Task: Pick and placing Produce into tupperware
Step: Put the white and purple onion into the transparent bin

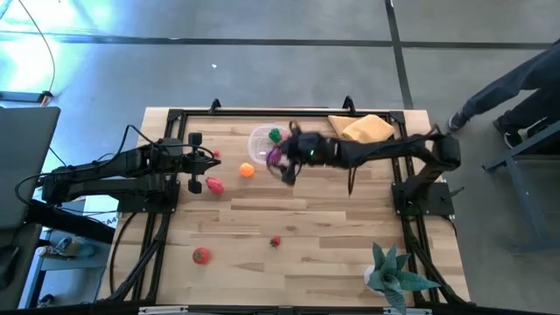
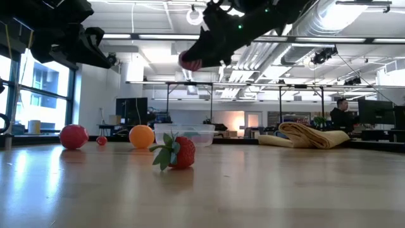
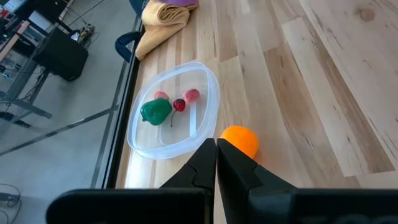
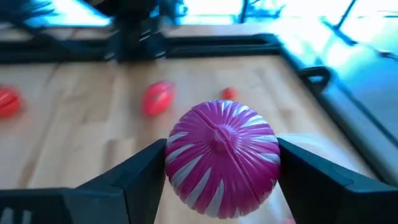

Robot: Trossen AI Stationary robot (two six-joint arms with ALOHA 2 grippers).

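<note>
The clear tupperware [image 1: 262,138] sits near the table's far edge and holds a green pepper [image 3: 155,111] and small red and pink pieces. My right gripper [image 1: 282,162] is shut on a magenta, white-striped onion [image 4: 221,158], raised above the table by the tupperware's near-right side. An orange ball [image 1: 248,171], a pink-red piece [image 1: 214,185], a red tomato [image 1: 201,255] and a strawberry [image 1: 276,241] lie on the table. My left gripper [image 1: 206,157] is shut and empty, left of the orange ball, above the table. My right gripper pinches the onion by two opposite sides [image 4: 177,155] between its two fingers [image 4: 134,171]. The fingers come from the table's right, slanting down. The onion is lifted clear of the table [image 2: 188,61], its striped end facing the wrist camera.
A folded tan cloth [image 1: 367,129] lies at the far right, next to the tupperware. A teal spiky plant [image 1: 394,276] stands at the near right corner. A person [image 1: 516,87] stands beyond the table's right side. Bare wood lies in the table's middle and near right.
</note>
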